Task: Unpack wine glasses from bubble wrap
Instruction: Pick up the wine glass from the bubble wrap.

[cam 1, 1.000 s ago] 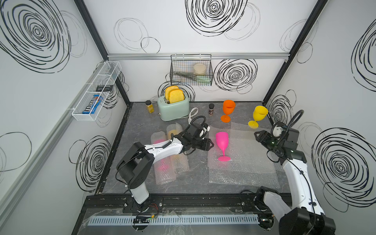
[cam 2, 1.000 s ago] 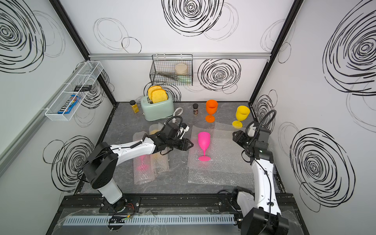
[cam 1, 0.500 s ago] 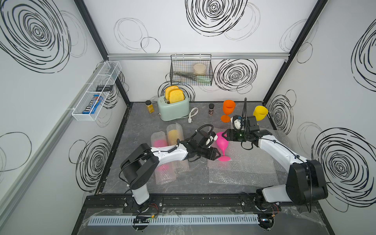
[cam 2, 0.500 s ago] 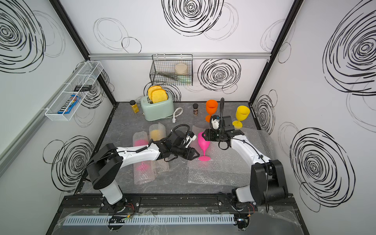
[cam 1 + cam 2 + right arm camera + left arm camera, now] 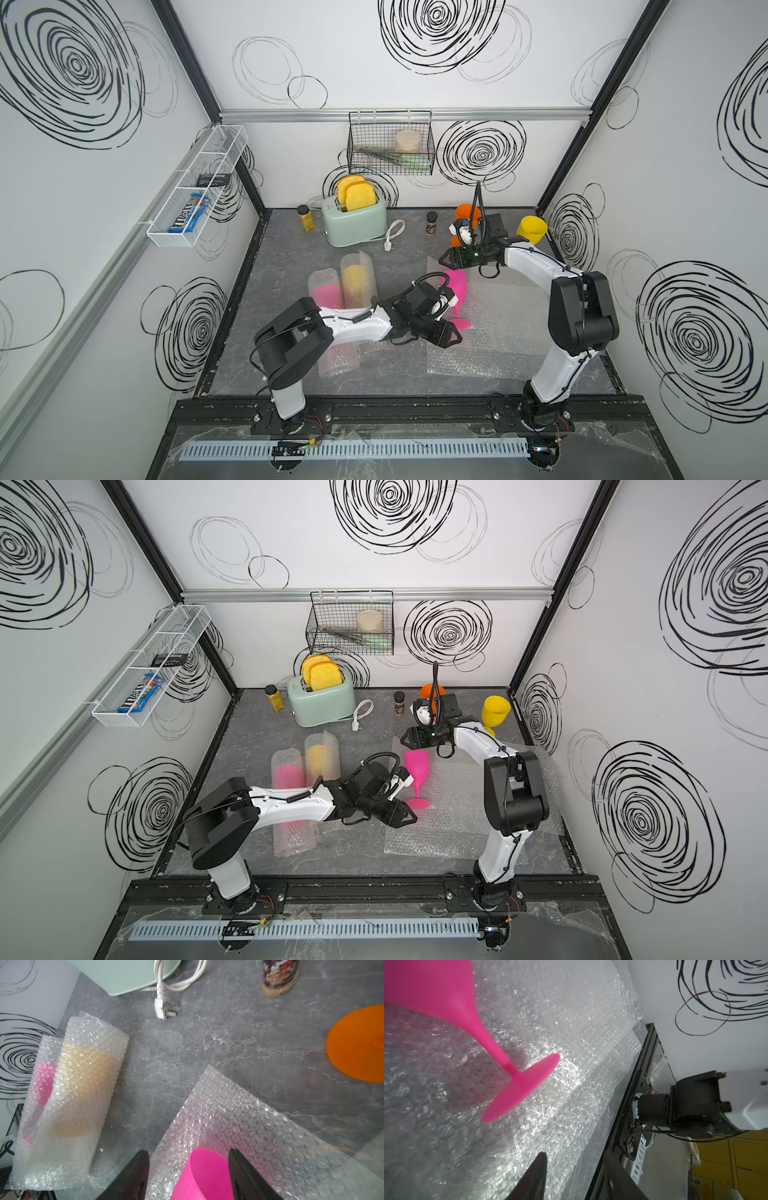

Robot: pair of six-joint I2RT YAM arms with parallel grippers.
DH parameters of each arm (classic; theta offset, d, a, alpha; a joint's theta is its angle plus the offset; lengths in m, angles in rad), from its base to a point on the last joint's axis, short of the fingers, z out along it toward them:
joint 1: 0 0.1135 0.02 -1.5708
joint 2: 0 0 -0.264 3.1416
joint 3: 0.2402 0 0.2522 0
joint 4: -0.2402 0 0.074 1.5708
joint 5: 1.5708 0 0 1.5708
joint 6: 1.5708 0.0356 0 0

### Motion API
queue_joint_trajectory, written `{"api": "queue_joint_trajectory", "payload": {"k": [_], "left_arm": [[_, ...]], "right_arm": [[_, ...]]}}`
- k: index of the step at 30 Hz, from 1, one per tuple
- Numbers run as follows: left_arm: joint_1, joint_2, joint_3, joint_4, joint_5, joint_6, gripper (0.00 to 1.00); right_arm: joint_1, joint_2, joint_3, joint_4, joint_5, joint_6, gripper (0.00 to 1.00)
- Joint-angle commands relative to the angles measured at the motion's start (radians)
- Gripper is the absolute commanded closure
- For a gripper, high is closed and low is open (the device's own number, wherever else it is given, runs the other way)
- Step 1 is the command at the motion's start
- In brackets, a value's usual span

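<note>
On bubble wrap: pink goblet lies on its side | both jaws open, empty | toaster well behind

In both top views we see the left arm stretched low and almost level from its base, forearm running toward the right side. Its wrist tips the left gripper down and rightward, and the jaws stand apart (the wrist view shows both dark fingers with a clear gap). The right arm rises steeply from its base to a high elbow, then the forearm reaches back and leftward. The right gripper points steeply down, jaws parted wide. We find the two grippers apart from each other, the right one farther back and higher.
</note>
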Motion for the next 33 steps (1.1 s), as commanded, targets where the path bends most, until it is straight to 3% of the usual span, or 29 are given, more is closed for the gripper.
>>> {"api": "queue_joint_trajectory", "payload": {"k": [1,15,24,33], "left_arm": [[0.005,0.046,0.049,0.036,-0.012,-0.023,0.51],[0.062,0.013,0.034,0.055,-0.219,-0.029,0.51],[0.142,-0.041,0.034,0.053,-0.262,-0.017,0.51],[0.170,-0.051,0.018,0.062,-0.242,-0.018,0.51]], "right_arm": [[-0.013,0.017,0.020,-0.102,-0.063,-0.073,0.35],[-0.040,-0.121,-0.116,-0.176,-0.063,-0.027,0.36],[-0.068,-0.224,-0.238,-0.183,0.009,0.089,0.36],[-0.212,-0.395,-0.433,-0.034,0.088,0.273,0.38]]}}
